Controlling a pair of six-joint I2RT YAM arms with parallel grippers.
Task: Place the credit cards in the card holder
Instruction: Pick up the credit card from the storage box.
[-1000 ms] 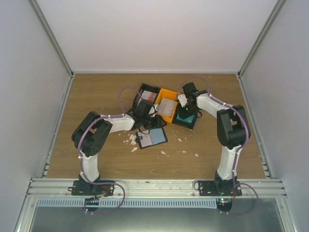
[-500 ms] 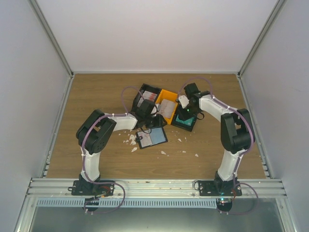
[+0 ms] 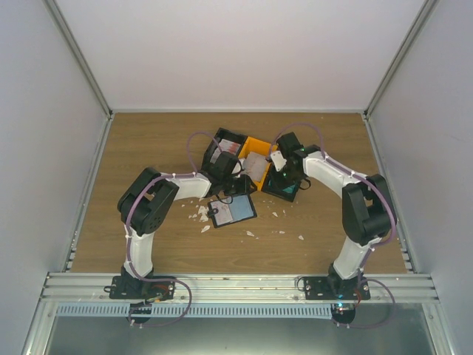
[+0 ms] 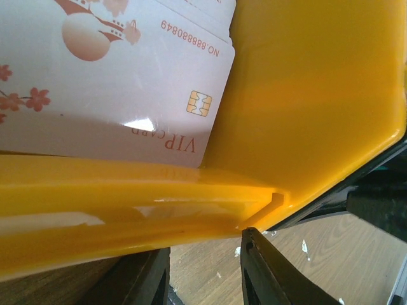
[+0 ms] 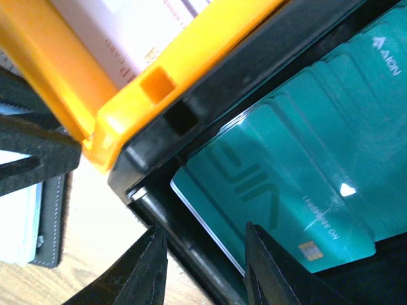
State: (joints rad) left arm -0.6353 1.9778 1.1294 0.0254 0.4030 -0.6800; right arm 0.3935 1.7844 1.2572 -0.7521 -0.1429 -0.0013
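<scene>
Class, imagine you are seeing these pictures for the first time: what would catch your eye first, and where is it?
The bright orange tray in the middle of the table stands out first, holding white cards printed with red blossoms. Right beside it a black tray holds a spread of teal cards, and in front of them a card holder lies open among small white scraps.

The left arm (image 3: 183, 186) is sitting bent at the elbow, forearm pointing inward, and the right arm (image 3: 330, 171) is mirroring it opposite. The left gripper (image 4: 206, 279) is holding its jaws partly apart, gripping nothing. The right gripper (image 5: 205, 270) is standing likewise.
</scene>
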